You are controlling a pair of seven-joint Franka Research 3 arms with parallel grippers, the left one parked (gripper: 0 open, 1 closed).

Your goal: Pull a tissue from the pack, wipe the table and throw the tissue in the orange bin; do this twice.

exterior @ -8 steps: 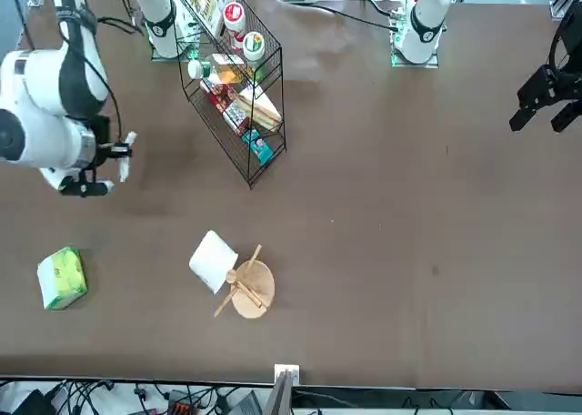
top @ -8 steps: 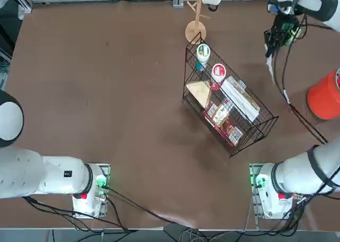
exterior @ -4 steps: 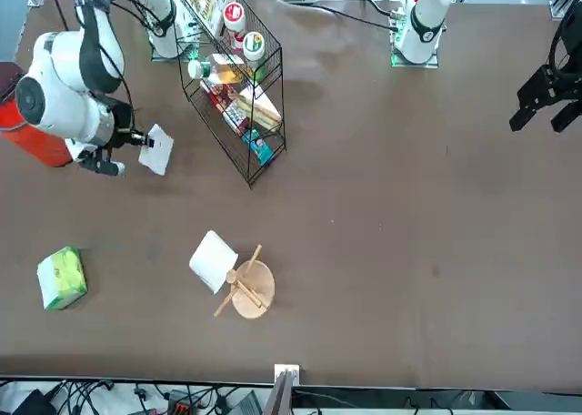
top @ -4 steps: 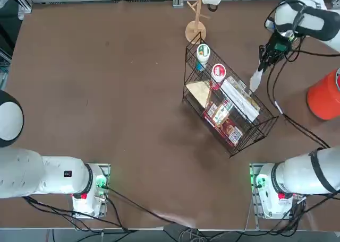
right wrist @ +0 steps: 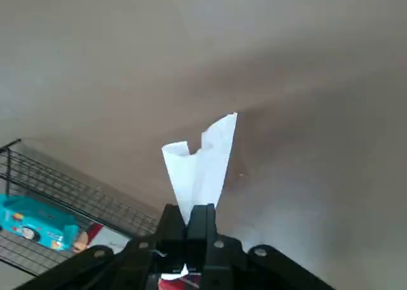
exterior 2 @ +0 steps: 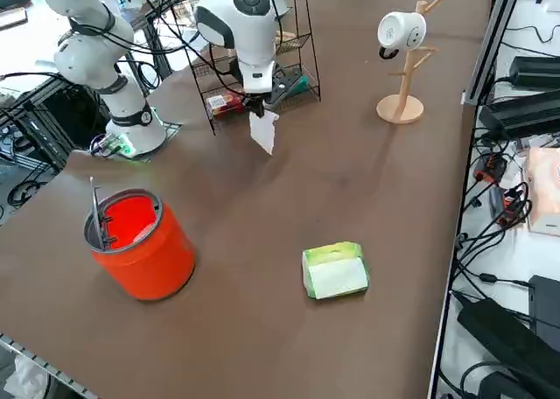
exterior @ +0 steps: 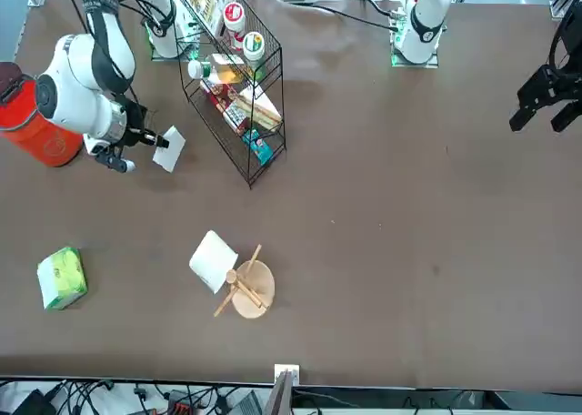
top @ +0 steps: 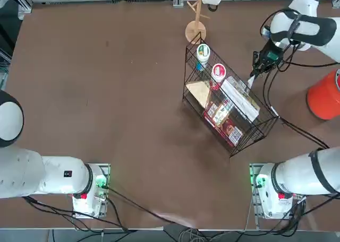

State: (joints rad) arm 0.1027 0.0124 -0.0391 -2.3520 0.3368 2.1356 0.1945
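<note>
Your table (exterior: 382, 206) lay bare beneath the tissue (exterior: 170, 148), which hung long axis downward from the right gripper (exterior: 161, 142), pinched tight, just beside the wire basket (exterior: 238, 78). Orange bin (exterior: 36, 115) stood near, behind the arm; pack (exterior: 61, 277) well apart. A second earlier, the gripper sat farther from the basket.
</note>
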